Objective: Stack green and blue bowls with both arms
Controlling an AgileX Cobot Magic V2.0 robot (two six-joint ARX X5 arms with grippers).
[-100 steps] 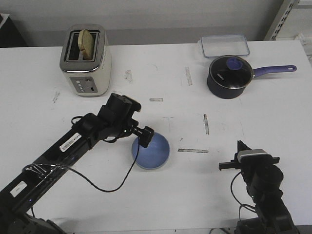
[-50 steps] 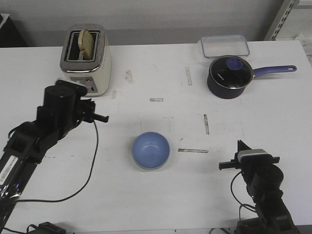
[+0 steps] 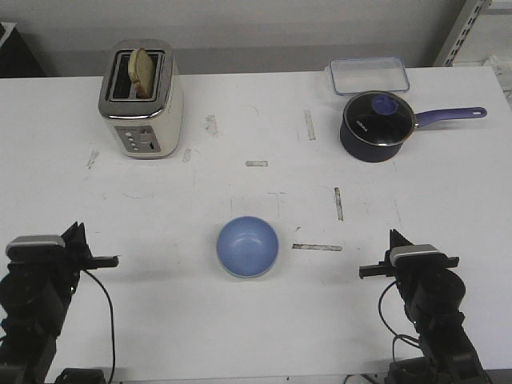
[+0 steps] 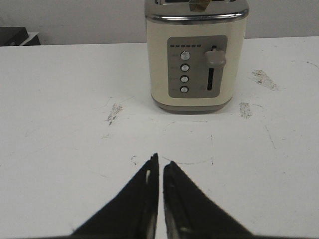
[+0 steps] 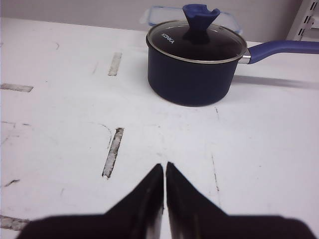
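Two bowls sat nested as one stack: the blue bowl [image 3: 248, 246] lay uppermost, with a pale rim beneath it, probably the green bowl [image 3: 238, 274], well apart from the toaster [image 3: 141, 99], nearer the robot. The left claw [image 4: 158, 167] and right claw [image 5: 165, 170] each had their tips nearly touching, gripping nothing. Judging by this, stacking looked finished; the sound course was keeping both arms clear of the stack. Only the front view showed the bowls; the right wrist view instead showed the saucepan [image 5: 192, 69] on the table [image 3: 240, 128].
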